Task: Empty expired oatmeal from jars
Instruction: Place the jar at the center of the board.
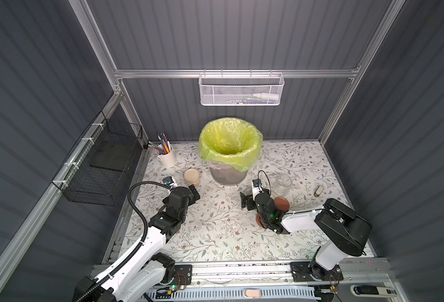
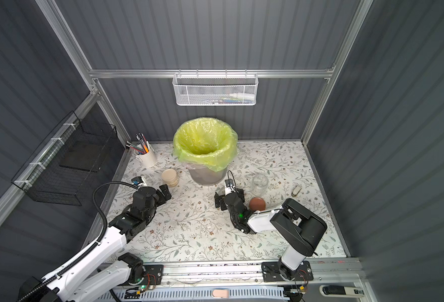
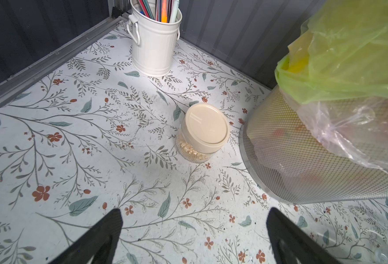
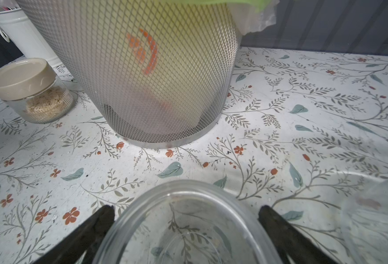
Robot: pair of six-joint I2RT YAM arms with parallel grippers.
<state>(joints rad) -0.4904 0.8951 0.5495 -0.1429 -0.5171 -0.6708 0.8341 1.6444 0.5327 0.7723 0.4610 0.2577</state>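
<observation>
A jar with a cream lid [image 3: 205, 124] stands upright left of the bin, holding a layer of oatmeal [image 4: 49, 105]. My left gripper [image 3: 193, 212] is open just in front of this jar [image 1: 191, 176], apart from it, with nothing between its fingers. My right gripper [image 4: 186, 212] is open around a lidless, empty glass jar [image 4: 186, 228] standing on the table, with a gap showing at each finger. In both top views that jar [image 1: 247, 190] is mostly hidden by the right gripper [image 1: 254, 196]. A second empty, lidless jar [image 1: 282, 185] stands to its right.
The mesh bin [image 1: 228, 175] with its yellow-green bag [image 1: 230, 142] stands at the back centre. A white pen cup [image 1: 166, 157] is at the back left. One brown lid [image 1: 281, 202] lies by the right arm, another [image 1: 259, 221] under it. A small pale object [image 1: 319, 190] lies far right.
</observation>
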